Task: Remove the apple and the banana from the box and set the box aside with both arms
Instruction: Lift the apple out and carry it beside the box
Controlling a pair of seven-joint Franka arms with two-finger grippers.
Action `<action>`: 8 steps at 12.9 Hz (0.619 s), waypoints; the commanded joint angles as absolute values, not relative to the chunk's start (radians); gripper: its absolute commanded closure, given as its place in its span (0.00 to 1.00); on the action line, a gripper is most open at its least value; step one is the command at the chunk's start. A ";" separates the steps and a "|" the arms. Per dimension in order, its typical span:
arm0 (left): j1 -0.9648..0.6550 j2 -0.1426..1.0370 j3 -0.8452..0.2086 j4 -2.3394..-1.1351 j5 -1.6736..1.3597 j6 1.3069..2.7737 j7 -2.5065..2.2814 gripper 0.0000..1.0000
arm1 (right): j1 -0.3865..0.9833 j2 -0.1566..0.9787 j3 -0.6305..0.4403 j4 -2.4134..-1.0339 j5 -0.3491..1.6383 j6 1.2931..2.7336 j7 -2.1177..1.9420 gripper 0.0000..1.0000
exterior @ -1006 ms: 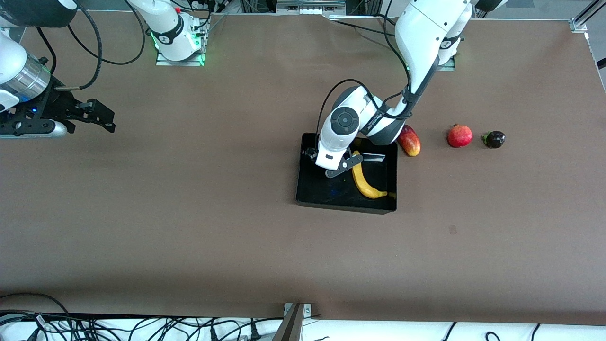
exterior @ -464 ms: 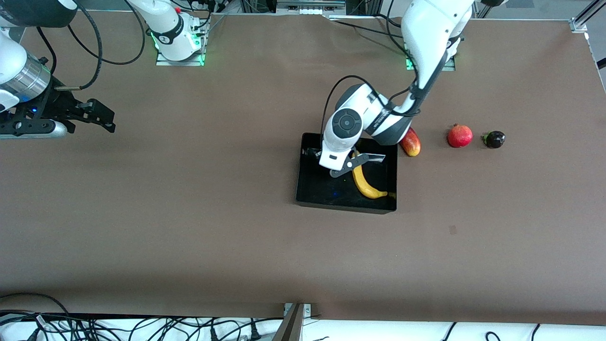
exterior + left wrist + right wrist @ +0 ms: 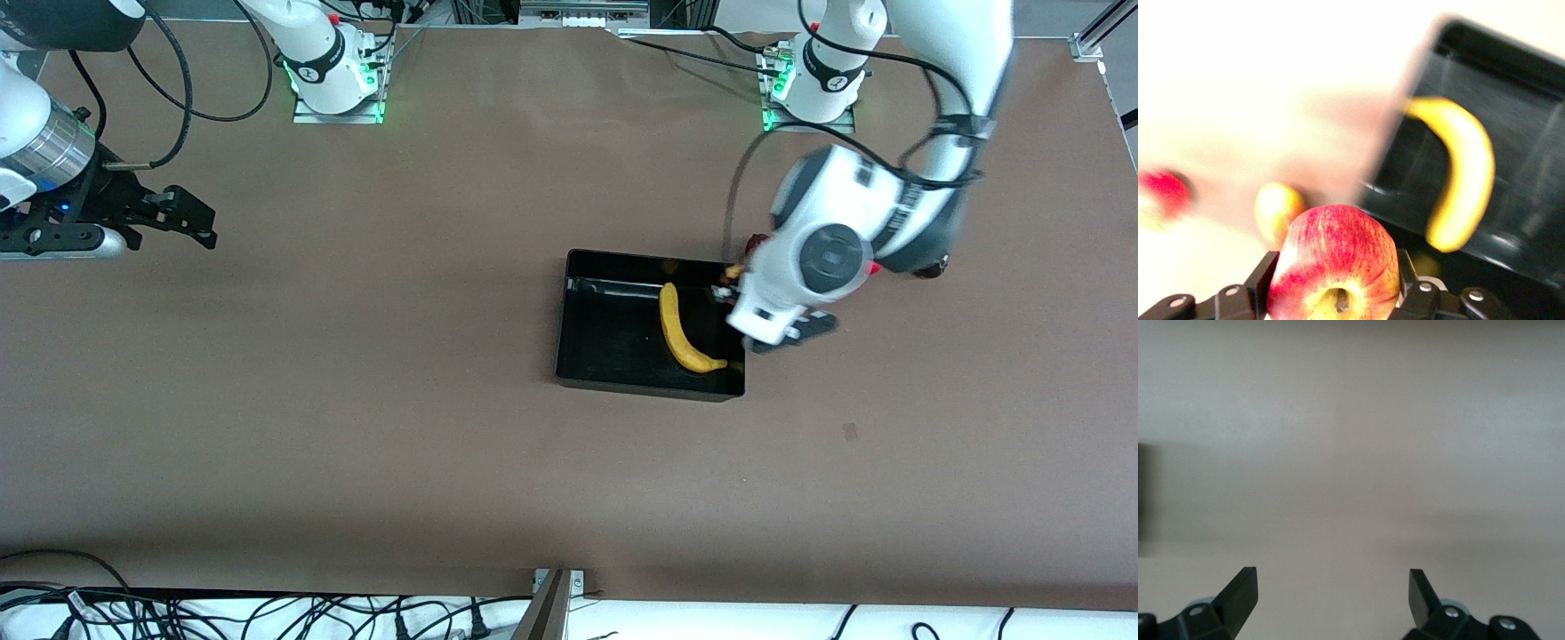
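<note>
- The right arm waits, its black two-finger tool (image 3: 182,216) spread wide and holding nothing, above the bare brown tabletop (image 3: 373,418) at its own end.
- The glossy black open-top plastic box (image 3: 613,378) sits mid-tabletop; the long curved yellow banana (image 3: 680,331) lies inside, toward the left arm's end.
- The left arm's tool (image 3: 1338,293) pinches the small round red-and-yellow apple (image 3: 1333,263) over the box's edge by the oblong red-yellow mango (image 3: 1277,210).

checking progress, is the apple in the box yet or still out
Out. The left gripper is shut on the apple, beside the box; only the banana lies inside.
</note>
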State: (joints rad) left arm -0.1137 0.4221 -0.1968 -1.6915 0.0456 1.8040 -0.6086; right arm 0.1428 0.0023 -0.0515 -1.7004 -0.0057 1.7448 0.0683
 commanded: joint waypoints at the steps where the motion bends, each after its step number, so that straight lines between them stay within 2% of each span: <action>1: 0.059 0.498 -0.175 -1.707 0.145 1.923 -0.355 0.89 | 0.130 0.003 -0.040 -1.690 -0.009 1.738 0.066 0.00; 4: 0.162 0.575 -0.143 -1.707 0.170 2.135 -0.198 0.89 | 0.130 0.003 -0.040 -1.690 -0.009 1.738 0.066 0.00; 6: 0.173 0.635 -0.141 -1.710 0.170 2.280 -0.205 0.88 | 0.130 0.003 -0.040 -1.690 -0.008 1.738 0.066 0.00; 8: 0.178 0.685 -0.140 -1.707 0.170 2.380 -0.209 0.83 | 0.130 0.003 -0.040 -1.690 -0.008 1.738 0.066 0.00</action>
